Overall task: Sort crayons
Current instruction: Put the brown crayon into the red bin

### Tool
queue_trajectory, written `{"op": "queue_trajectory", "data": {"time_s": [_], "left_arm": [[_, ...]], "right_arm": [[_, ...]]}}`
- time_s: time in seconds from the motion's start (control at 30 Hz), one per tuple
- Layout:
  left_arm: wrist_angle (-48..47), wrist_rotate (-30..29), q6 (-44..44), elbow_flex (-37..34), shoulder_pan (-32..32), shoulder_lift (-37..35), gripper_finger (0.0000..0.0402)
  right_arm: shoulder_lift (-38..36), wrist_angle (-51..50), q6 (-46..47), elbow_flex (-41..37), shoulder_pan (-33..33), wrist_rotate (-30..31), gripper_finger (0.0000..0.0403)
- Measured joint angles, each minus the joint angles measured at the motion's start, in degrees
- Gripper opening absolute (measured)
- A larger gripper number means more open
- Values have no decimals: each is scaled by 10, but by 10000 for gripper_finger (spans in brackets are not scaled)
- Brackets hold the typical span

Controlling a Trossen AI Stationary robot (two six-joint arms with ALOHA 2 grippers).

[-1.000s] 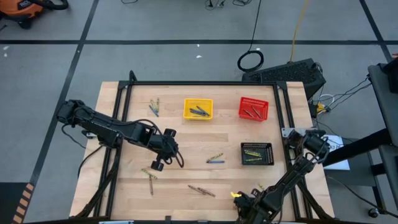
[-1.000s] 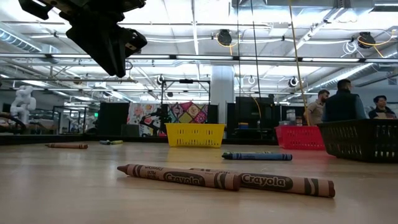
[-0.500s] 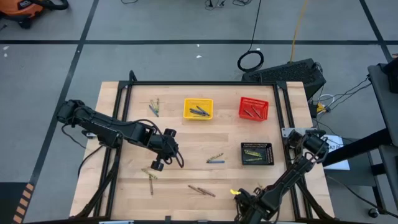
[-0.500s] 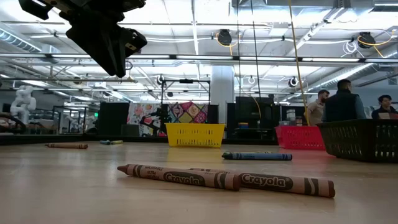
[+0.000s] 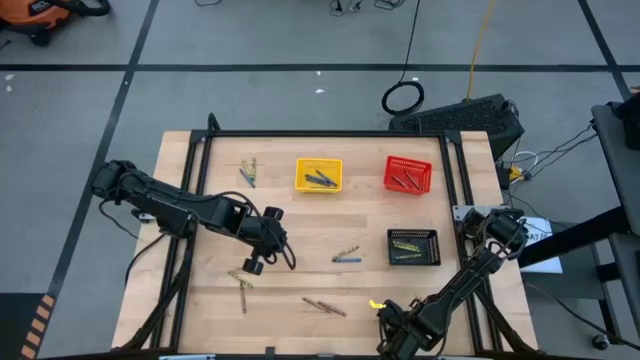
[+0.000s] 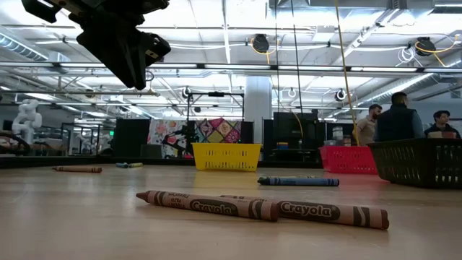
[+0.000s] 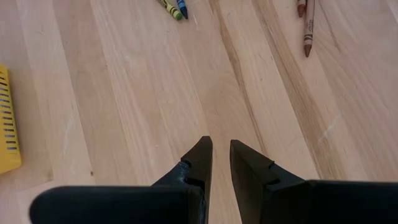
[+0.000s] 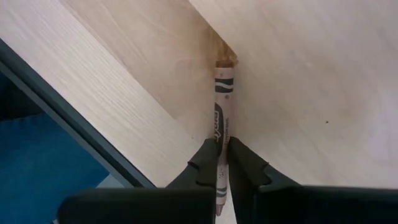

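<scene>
While our left arm is hanging above the middle-left of the pale wooden table (image 5: 370, 225), our right gripper (image 8: 222, 163) is working at the table's near edge, its two dark fingers pinching a brown paper-wrapped crayon (image 8: 222, 115) that is lying flat on the wood. Our left gripper (image 7: 221, 160) is holding nothing, its fingers standing slightly parted over bare boards.

From above, we are seeing loose crayons scattered across the table: a small cluster (image 5: 248, 172) near the far left, a yellow-green and blue pair (image 5: 346, 256) at the centre, two brown ones (image 5: 324, 306) toward the near side, and another pair (image 5: 241, 286) just below the left gripper.

Three small mesh baskets are sitting on the table, each with crayons inside: a yellow basket (image 5: 318, 163) at the far middle, a red basket (image 5: 408, 162) beside it to the right, and a black basket (image 5: 413, 233) nearer on the right.

In the level view, people (image 6: 395, 119) are standing in the room beyond the table.
</scene>
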Motion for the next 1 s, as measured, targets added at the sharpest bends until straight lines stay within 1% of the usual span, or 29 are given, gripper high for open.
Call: {"op": "queue_trajectory", "data": {"time_s": [0.17, 0.4, 0.5, 0.67, 0.83, 1.0], "left_arm": [[0, 0, 0, 0, 0, 0, 57], [18, 0, -10, 0, 0, 0, 57], [31, 0, -25, 0, 0, 0, 57], [45, 0, -25, 0, 0, 0, 57], [71, 0, -25, 0, 0, 0, 57], [86, 0, -25, 0, 0, 0, 57]], "right_arm": [[-1, 15, -28, -2, 0, 2, 1], [-33, 31, -34, -3, 0, 10, 1], [-50, 27, -36, -4, 0, 33, 0], [-69, 6, -50, -6, -3, 86, 0], [-79, -2, -64, -5, -7, 102, 0], [-80, 0, -89, -4, -17, 103, 0]]}}
